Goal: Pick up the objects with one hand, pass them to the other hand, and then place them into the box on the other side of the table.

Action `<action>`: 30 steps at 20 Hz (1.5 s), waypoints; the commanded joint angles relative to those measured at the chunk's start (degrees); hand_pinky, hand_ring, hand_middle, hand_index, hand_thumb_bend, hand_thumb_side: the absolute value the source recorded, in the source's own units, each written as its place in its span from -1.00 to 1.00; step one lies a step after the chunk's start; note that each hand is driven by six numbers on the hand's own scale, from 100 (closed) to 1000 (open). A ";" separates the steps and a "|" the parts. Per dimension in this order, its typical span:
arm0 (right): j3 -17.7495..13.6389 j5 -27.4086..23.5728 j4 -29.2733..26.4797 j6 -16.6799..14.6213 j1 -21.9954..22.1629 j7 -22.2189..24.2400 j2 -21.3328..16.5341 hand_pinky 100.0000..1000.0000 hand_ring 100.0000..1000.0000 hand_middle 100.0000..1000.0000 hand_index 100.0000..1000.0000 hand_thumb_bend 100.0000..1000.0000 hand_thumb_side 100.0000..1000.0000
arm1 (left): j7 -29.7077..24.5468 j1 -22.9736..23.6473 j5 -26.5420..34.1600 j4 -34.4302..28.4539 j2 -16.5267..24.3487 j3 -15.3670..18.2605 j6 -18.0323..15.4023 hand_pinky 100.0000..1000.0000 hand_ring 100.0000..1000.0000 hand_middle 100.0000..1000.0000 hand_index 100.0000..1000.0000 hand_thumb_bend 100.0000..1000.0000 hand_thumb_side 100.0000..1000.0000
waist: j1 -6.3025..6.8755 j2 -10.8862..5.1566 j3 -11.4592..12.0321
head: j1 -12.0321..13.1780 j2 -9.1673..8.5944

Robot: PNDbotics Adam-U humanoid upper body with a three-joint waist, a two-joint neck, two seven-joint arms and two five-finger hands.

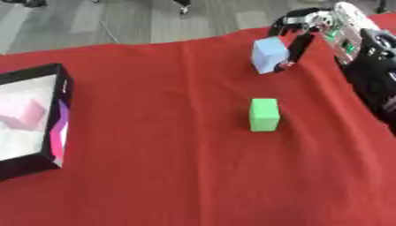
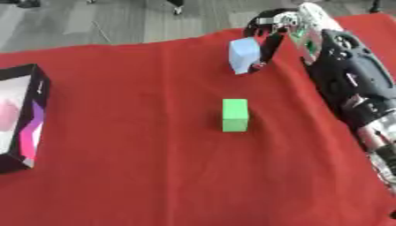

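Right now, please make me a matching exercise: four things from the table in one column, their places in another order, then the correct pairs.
Things:
1. blue block
2. green block
3. box
4. right hand

Places:
A. left edge of the table
B. far side, at the blue block
C. alone near the middle
D. far side, against the fingers

Pairs: 1-D, 2-C, 3-A, 4-B

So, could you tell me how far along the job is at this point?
Something pink already lies in the box at the left. The right hand is curled round the light blue block at the far right; its hand-over and drop remain. The green block sits untouched on the red cloth. No left hand shows.
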 commanded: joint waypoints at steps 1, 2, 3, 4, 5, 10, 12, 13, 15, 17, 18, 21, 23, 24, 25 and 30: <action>-0.23 -0.50 -0.58 -0.02 -1.20 0.26 -1.39 0.86 0.80 0.65 0.73 0.08 -0.90 | 0.34 -0.88 0.33 -0.76 1.69 1.06 0.01 0.63 0.40 0.24 0.49 -0.14 -0.07 | -0.56 -0.03 0.18 | -0.16 -0.57; -0.19 -0.49 -0.58 0.02 -1.21 0.31 -1.35 0.86 0.79 0.64 0.73 0.07 -0.91 | 0.36 -0.87 0.35 -0.74 1.66 1.06 0.03 0.63 0.40 0.24 0.49 -0.14 -0.07 | -0.55 0.01 0.17 | -0.18 -0.55; -0.18 -0.43 -0.57 0.10 -1.21 0.30 -1.33 0.87 0.79 0.63 0.71 0.05 -0.91 | 0.39 -0.86 0.39 -0.73 1.63 1.07 0.04 0.63 0.40 0.24 0.49 -0.14 -0.07 | -0.55 0.07 0.18 | -0.21 -0.55; -0.18 -0.36 -0.54 0.22 -1.19 0.26 -1.30 0.87 0.79 0.62 0.70 0.04 -0.92 | 0.41 -0.85 0.41 -0.73 1.60 1.07 0.04 0.63 0.40 0.24 0.49 -0.14 -0.07 | -0.54 0.12 0.19 | -0.23 -0.58; -0.18 -0.28 -0.52 0.34 -1.17 0.19 -1.28 0.86 0.78 0.58 0.66 0.00 -0.94 | 0.43 -0.83 0.42 -0.73 1.57 1.08 0.04 0.63 0.40 0.24 0.49 -0.14 -0.07 | -0.52 0.17 0.18 | -0.22 -0.60; -0.15 -0.26 -0.26 1.40 -1.02 -0.55 -1.13 0.86 0.70 0.41 0.50 -0.10 -1.00 | 0.51 -0.78 0.54 -0.77 1.50 1.12 0.05 0.63 0.40 0.24 0.49 -0.15 -0.07 | -0.34 0.31 0.18 | -0.30 -0.53; -0.11 -0.67 -0.25 1.58 -1.02 -0.55 -1.05 0.86 0.68 0.33 0.43 -0.20 -1.00 | 0.53 -0.78 0.56 -0.79 1.48 1.13 0.06 0.63 0.40 0.24 0.49 -0.16 -0.07 | -0.25 0.31 0.17 | -0.34 -0.48; -0.07 -0.84 -0.25 1.62 -1.01 -0.54 -1.01 0.86 0.68 0.32 0.42 -0.22 -1.00 | 0.53 -0.78 0.57 -0.79 1.47 1.13 0.07 0.63 0.40 0.24 0.49 -0.16 -0.07 | -0.21 0.30 0.16 | -0.37 -0.46; 0.00 -1.16 -0.28 1.64 -1.00 -0.55 -0.92 0.84 0.64 0.22 0.35 -0.33 -1.00 | 0.53 -0.77 0.59 -0.78 1.45 1.13 0.10 0.63 0.40 0.24 0.49 -0.16 -0.07 | -0.14 0.26 0.10 | -0.42 -0.42; 0.00 -1.58 -0.34 1.72 -0.95 -0.80 -0.82 0.83 0.60 0.14 0.28 -0.43 -1.00 | 0.56 -0.73 0.61 -0.76 1.44 1.15 0.12 0.63 0.40 0.24 0.49 -0.17 -0.06 | -0.09 0.18 0.00 | -0.45 -0.32; -0.02 -1.85 -0.35 1.84 -0.91 -1.04 -0.78 0.82 0.58 0.08 0.23 -0.47 -1.00 | 0.58 -0.71 0.62 -0.74 1.44 1.16 0.14 0.63 0.39 0.24 0.49 -0.17 -0.06 | -0.07 0.13 -0.06 | -0.42 -0.26; 0.03 -2.79 -0.30 2.32 -0.81 -1.64 -0.70 0.80 0.51 -0.07 0.08 -0.55 -1.00 | 0.62 -0.58 0.59 -0.67 1.47 1.14 0.20 0.63 0.39 0.24 0.49 -0.17 -0.06 | 0.00 -0.14 -0.27 | -0.41 -0.07; -0.11 -3.76 -0.47 2.75 -0.91 -2.14 -0.70 0.77 0.46 -0.14 0.01 -0.53 -1.00 | 0.62 -0.39 0.56 -0.62 1.57 1.14 0.21 0.63 0.39 0.24 0.49 -0.17 -0.07 | 0.05 -0.57 -0.65 | -0.37 0.30; -0.28 -4.48 -0.75 3.12 -1.01 -2.76 -0.75 0.75 0.43 -0.16 -0.01 -0.52 -1.00 | 0.62 -0.27 0.49 -0.59 1.67 1.13 0.23 0.63 0.39 0.24 0.49 -0.17 -0.07 | 0.07 -0.85 -0.90 | -0.33 0.53; -0.39 -5.30 -1.18 3.54 -1.07 -3.57 -0.82 0.74 0.42 -0.17 -0.02 -0.51 -1.00 | 0.62 -0.16 0.45 -0.57 1.74 1.12 0.23 0.63 0.39 0.24 0.49 -0.17 -0.07 | 0.08 -1.16 -1.15 | -0.28 0.78; -0.43 -12.27 -6.55 6.50 -0.16 -8.46 -1.96 0.68 0.35 -0.21 -0.04 -0.45 -1.00 | 0.68 0.58 0.43 -0.48 2.27 1.16 0.28 0.63 0.39 0.24 0.49 -0.18 -0.07 | 0.21 -2.89 -2.54 | 0.35 2.10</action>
